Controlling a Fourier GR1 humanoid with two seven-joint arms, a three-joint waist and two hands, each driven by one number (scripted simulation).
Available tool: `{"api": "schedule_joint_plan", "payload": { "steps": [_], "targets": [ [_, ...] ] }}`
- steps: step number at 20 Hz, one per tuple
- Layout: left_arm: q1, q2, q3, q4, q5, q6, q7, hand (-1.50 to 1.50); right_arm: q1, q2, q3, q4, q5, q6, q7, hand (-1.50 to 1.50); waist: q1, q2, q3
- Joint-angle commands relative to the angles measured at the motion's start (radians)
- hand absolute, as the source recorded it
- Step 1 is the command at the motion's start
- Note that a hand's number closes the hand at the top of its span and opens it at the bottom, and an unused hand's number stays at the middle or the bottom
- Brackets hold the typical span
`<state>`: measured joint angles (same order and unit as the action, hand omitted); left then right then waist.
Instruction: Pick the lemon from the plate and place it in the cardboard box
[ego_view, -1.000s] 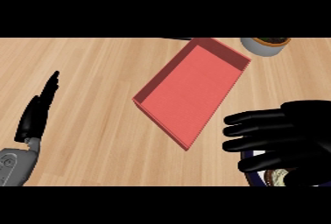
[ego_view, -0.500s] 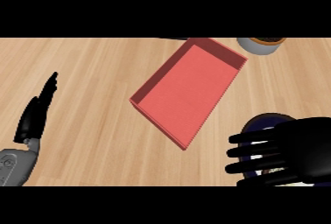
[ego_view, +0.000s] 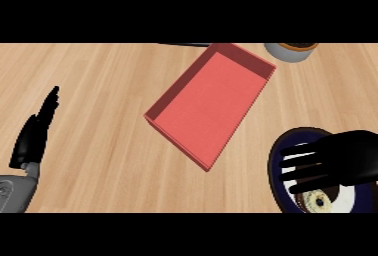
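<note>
Lemon (ego_view: 319, 201) lies on the dark plate (ego_view: 277, 155) beneath my right hand (ego_view: 353, 159), fingers spread wide to close on it; red box (ego_view: 210, 107) alongside, left hand (ego_view: 37, 132) resting open.

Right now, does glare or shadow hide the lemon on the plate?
Head view: even light, no glare; the right hand covers much of the plate, so the lemon shows only partly below it; the frame edge crops the plate's right side.
</note>
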<state>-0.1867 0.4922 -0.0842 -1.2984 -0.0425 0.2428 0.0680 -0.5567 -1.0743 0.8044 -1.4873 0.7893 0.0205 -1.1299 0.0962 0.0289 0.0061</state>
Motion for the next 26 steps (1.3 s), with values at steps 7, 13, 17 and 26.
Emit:
{"api": "schedule_joint_plan", "payload": {
  "steps": [7, 13, 17, 26],
  "targets": [
    [0.008, 0.011, 0.017, 0.011, -0.002, -0.015, -0.008, 0.00, -0.089, 0.117, 0.065, 0.324, 0.069, -0.201, -0.331, -1.50, -0.020, -0.006, -0.002],
    [0.003, 0.016, 0.038, 0.019, -0.001, -0.009, -0.009, 0.00, -0.095, 0.123, 0.151, 0.321, 0.054, -0.236, -0.356, -1.50, -0.036, -0.009, -0.004],
    [0.041, -0.013, 0.024, -0.003, -0.018, 0.023, -0.018, 0.00, -0.064, 0.069, 0.217, 0.309, 0.030, -0.312, -0.356, -1.50, -0.040, -0.012, -0.003],
    [0.057, 0.005, 0.054, 0.000, -0.020, 0.008, -0.017, 0.00, -0.104, 0.149, 0.226, 0.481, 0.111, -0.419, -0.295, -1.50, -0.063, -0.022, -0.004]
  ]
}}
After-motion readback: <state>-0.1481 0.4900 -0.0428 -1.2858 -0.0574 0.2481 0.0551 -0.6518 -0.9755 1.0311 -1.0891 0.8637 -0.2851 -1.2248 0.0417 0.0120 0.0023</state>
